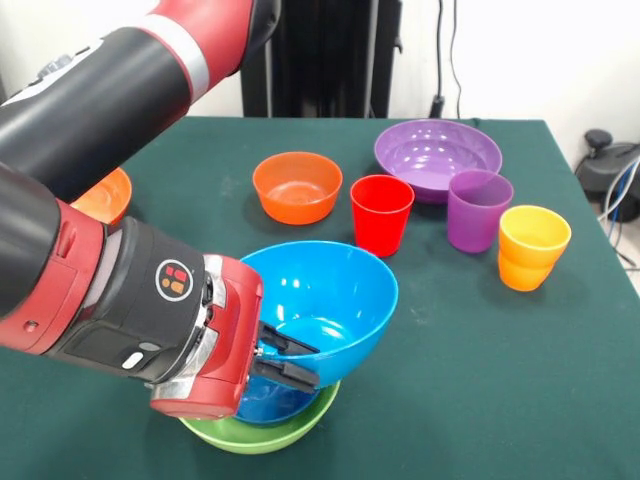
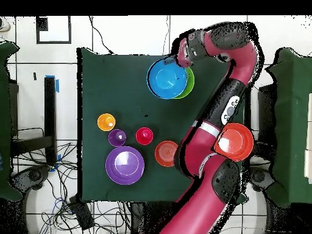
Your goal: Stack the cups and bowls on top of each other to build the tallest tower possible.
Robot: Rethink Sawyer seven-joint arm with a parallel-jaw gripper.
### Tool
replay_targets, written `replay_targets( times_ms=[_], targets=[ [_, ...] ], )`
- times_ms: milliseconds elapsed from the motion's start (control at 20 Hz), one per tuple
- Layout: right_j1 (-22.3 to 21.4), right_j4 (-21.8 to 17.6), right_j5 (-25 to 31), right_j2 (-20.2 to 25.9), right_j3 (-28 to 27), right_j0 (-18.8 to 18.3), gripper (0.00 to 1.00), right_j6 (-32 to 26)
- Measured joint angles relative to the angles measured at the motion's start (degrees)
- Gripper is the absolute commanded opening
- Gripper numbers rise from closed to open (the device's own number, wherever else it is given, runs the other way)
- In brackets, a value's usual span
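My gripper (image 1: 290, 360) is shut on the rim of the deep light blue bowl (image 1: 330, 290), one finger inside and one outside. The bowl is tilted and is held above the lime green bowl (image 1: 270, 432) at the table's near edge. A darker blue patch shows between them; I cannot tell if it is the dark blue bowl. In the overhead view the gripper (image 2: 180, 61) is at the blue bowl's (image 2: 166, 79) edge over the green bowl (image 2: 187, 85). The red cup (image 1: 381, 214), purple cup (image 1: 479, 210) and orange cup (image 1: 533, 247) stand upright in a row.
A small orange bowl (image 1: 297, 187) and a wide purple bowl (image 1: 437, 155) sit behind the cups. A wide orange-red bowl (image 1: 105, 198) lies at the left, partly behind my arm. The table (image 1: 450, 380) has a green cloth.
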Motion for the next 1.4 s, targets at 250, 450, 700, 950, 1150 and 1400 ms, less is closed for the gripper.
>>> replay_targets(
  times_ms=[250, 450, 700, 950, 1150, 1400],
  targets=[
    [0.0, -0.1, 0.0, -1.5, 0.0, 0.0, 0.00, 0.0],
    [0.1, 0.5, 0.0, -4.0, 0.4, -0.3, 0.00, 0.0],
    [0.1, 1.6, 0.0, -7.0, 1.3, -1.0, 0.00, 0.0],
    [0.1, 2.3, 0.0, -8.0, 1.4, -1.1, 0.00, 0.0],
    [0.1, 2.8, 0.0, -8.0, 1.4, -1.1, 0.00, 0.0],
    [0.0, 2.8, 0.0, -8.0, 1.4, -1.0, 0.00, 0.0]
  ],
)
